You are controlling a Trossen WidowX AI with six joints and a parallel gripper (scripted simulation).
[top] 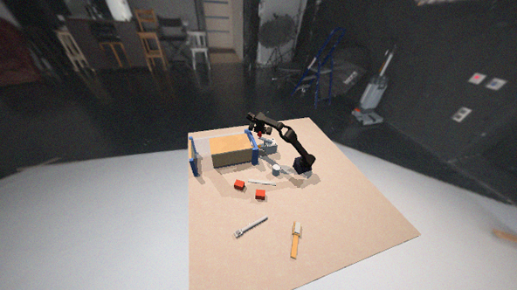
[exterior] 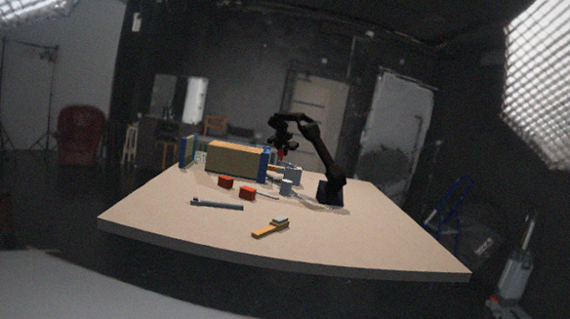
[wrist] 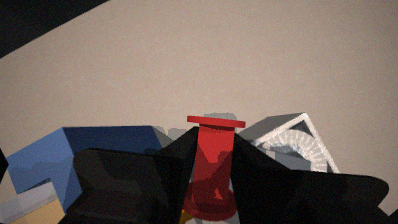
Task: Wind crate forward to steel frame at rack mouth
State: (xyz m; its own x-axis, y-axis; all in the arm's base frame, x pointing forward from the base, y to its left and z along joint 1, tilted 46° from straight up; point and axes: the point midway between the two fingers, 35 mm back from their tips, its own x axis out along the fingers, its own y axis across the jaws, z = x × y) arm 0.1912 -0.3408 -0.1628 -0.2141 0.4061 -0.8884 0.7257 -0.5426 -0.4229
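Note:
The tan crate (top: 229, 156) (exterior: 233, 159) sits flat in the clear-panelled cubby. Its front end is at or very near the blue frame (top: 257, 154) (exterior: 265, 165) (wrist: 112, 137); I cannot tell if they touch. The grey winch (top: 271, 148) (exterior: 293, 176) stands just beyond the frame, with an orange strap (exterior: 273, 168) between them. The pale crank arm (top: 265, 140) of the handle lies across the winch top; the key is hidden. My gripper (top: 259, 131) (exterior: 281, 150) (wrist: 211, 133) is shut on the handle's upright red knob, above the gap between frame and winch.
A grey cylinder (top: 276, 170) (exterior: 286, 188) stands between winch and arm base. A thin white rod (top: 262, 183), two red blocks (top: 239, 184) (top: 260, 195), a grey wrench-like tool (top: 250, 227) (exterior: 217, 205) and a yellow-handled tool (top: 294, 247) (exterior: 264, 231) lie farther toward the cameras.

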